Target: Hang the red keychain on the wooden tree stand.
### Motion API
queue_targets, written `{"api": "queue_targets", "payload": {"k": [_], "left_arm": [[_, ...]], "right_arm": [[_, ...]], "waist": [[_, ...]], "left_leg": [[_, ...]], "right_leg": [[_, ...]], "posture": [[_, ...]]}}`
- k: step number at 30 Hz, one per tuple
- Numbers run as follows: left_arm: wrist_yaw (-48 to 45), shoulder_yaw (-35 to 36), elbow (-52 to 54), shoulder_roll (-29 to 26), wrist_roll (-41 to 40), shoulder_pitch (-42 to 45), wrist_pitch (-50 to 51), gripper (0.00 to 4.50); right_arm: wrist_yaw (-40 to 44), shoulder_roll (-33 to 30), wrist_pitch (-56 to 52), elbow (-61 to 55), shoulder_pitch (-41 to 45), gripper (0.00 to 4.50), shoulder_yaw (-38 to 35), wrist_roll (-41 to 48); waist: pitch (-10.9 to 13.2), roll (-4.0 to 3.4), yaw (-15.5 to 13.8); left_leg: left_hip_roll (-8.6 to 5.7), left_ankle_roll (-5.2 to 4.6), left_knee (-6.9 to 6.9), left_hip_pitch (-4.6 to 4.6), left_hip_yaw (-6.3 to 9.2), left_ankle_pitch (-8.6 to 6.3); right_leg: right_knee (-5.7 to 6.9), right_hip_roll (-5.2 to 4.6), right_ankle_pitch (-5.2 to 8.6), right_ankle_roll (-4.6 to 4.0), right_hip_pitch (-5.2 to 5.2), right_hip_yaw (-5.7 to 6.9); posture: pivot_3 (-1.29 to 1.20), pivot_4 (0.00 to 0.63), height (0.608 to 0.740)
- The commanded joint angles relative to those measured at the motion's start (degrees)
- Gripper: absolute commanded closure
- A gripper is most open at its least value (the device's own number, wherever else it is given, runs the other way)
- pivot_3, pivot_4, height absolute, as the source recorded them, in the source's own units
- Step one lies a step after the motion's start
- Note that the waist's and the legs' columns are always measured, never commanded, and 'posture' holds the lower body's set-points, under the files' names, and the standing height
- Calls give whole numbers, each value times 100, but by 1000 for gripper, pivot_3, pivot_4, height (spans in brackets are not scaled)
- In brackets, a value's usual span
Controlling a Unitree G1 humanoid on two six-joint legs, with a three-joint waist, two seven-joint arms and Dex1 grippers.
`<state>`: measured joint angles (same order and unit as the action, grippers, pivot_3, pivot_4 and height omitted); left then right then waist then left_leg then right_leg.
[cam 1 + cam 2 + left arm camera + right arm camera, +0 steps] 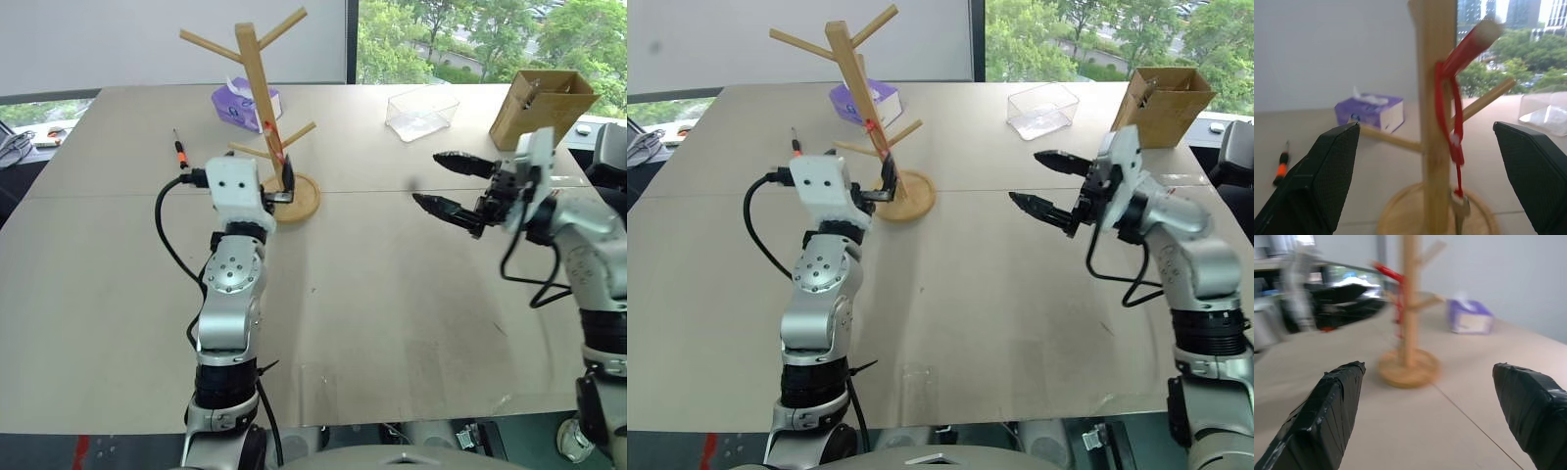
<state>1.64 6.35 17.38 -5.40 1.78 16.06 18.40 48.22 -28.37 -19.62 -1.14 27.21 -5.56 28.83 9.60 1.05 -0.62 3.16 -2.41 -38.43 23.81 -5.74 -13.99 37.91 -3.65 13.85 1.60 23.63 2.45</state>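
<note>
- Windows back a pale bench (pixel 392 294); the wooden tree stand (pixel 257 73) sits mid-bench toward its far edge.
- Red keychain (pixel 1453 110) hangs from a peg, key low beside the post, so the hanging looks done.
- Left pincer (pixel 1425 186) gapes empty around it, apparently after release.
- Right pincer (pixel 453 186), wide and empty, moves well apart.

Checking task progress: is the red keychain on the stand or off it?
On: the red keychain hangs looped over a peg of the wooden tree stand.

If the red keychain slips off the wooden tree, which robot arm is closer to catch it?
The left. Its open gripper sits right at the tree stand, with the red keychain hanging between its fingers. The right gripper is open too, but farther away across the table.
</note>
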Motion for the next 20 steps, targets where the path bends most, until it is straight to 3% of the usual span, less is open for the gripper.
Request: {"api": "queue_targets", "payload": {"k": [1, 9, 14, 20], "left_arm": [[49, 170, -272, -90, 9, -225, -498, 15], [99, 462, -986, -106, -57, -555, -1234, 15], [40, 433, -1257, -130, -72, -671, -1563, 15], [71, 390, -1401, -177, -17, -594, -1684, 15]], "right_arm": [[-998, 510, 905, 441, -148, 0, -176, -624], [-2502, 1497, 2211, 1308, -476, 0, -428, -1322], [-3281, 1698, 2755, 1845, -503, 0, -576, -1705], [-3528, 1648, 3085, 2281, -539, 0, -616, -1887]], "waist": [[0, 0, -4], [-1, 3, -13], [-2, 3, -5], [-2, 2, 6]], "left_leg": [[-1, 2, 0, 2, -2, 1], [2, 4, 2, 6, -11, 2], [4, 5, 3, 4, -12, 2], [4, 4, 3, 3, -14, 2]], "right_leg": [[0, 2, 0, 0, 3, -1], [0, -3, 0, 1, 8, -3], [1, -3, 0, 1, 8, -3], [1, -3, 0, 1, 8, -5]], "posture": [[0, 150, 740], [0, 150, 740], [0, 150, 740], [0, 150, 740]]}}
